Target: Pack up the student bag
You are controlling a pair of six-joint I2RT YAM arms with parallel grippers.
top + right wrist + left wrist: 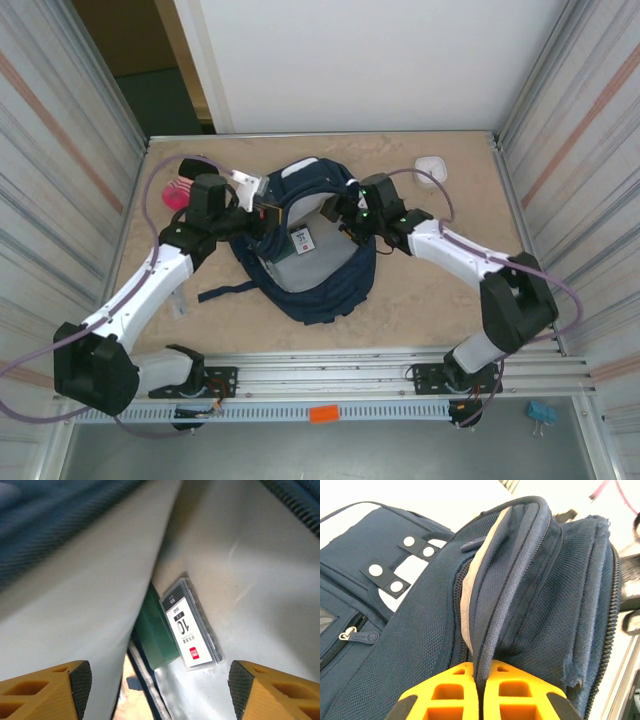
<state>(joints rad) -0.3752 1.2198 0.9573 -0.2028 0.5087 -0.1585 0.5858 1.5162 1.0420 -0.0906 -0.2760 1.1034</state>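
The work surface is a beige, marbled table [440, 300] with an aluminium rail [350, 368] along its near edge. Ribbed metal panels close off the left and right sides, a white wall stands at the back, and a dark opening shows at the far left corner. The student bag [325, 295] lies at the centre of the table, between the two arms. Its long axis runs roughly from the far side to the near edge, with its opened mouth facing up and grey lining exposed. A dark strap [225, 292] trails toward the near left. The left gripper [480, 677] has its orange fingers pressed together on a fold of the bag's navy rim at the left side of the mouth. The right gripper [160, 685] is over the opening with its fingers set wide apart, holding nothing. Below it, a clear case [190, 625] with a white label lies on the lining, touching a green flat item [157, 630]. A pink object [178, 192] sits at the far left of the table and a small white object [431, 166] at the far right.
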